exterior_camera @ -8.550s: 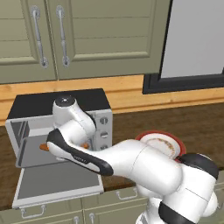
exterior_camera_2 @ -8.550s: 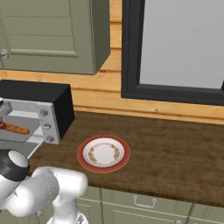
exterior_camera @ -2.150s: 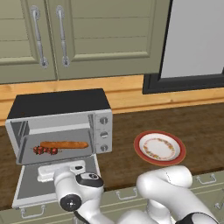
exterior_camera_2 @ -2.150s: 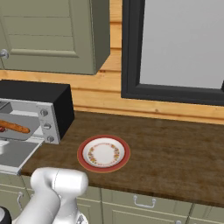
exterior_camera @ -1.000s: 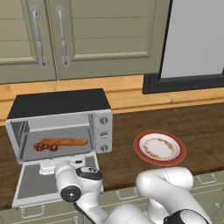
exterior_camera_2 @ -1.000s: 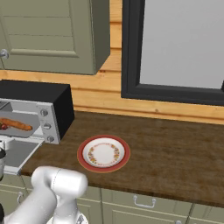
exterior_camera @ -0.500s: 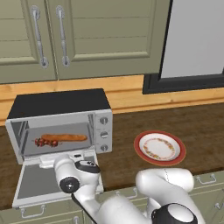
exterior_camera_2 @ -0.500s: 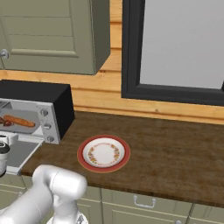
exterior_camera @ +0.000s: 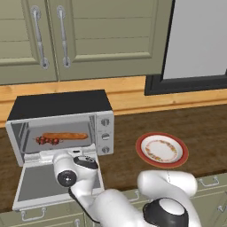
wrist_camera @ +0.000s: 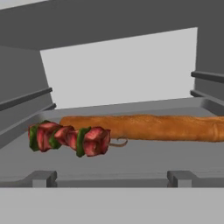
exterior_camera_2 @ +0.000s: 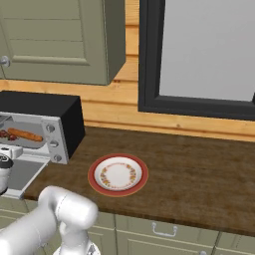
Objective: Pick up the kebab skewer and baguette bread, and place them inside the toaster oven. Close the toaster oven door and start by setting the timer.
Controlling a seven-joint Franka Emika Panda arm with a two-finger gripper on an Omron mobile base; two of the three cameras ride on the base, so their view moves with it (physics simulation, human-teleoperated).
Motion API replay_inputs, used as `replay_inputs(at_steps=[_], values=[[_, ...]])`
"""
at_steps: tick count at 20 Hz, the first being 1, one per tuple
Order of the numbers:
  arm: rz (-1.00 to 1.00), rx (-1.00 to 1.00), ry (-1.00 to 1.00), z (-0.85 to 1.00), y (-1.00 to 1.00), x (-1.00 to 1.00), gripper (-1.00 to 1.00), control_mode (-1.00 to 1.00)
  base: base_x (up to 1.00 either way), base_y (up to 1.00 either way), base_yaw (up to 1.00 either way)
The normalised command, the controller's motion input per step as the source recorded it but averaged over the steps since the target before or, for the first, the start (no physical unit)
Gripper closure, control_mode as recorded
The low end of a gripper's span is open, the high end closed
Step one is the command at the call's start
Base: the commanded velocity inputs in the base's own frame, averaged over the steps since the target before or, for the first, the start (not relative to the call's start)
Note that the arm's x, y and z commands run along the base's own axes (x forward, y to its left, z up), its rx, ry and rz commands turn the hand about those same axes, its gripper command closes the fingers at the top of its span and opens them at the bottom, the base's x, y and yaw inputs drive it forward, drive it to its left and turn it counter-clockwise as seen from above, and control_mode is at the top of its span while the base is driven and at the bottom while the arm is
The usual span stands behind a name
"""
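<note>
One kebab skewer (wrist_camera: 70, 139) and one baguette (wrist_camera: 144, 127) lie inside the toaster oven (exterior_camera: 60, 122). Both lie lengthwise across the oven's width, parallel to its door opening, the skewer nearer the opening and toward the left end. The oven door (exterior_camera: 55, 181) hangs open, flat. One plate (exterior_camera: 162, 150) sits on the counter right of the oven. The gripper (exterior_camera: 66, 177), over the door, has its jaws fully apart, holding nothing.
</note>
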Motion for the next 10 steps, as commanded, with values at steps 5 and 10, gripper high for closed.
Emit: replay_inputs(at_steps=[5,10], values=[[0.00,0.00,0.00,0.00,0.00,0.26,-1.00,-1.00,0.00,0.00,0.00],[0.00,0.00,0.00,0.00,0.00,0.24,-1.00,-1.00,0.00,0.00,0.00]])
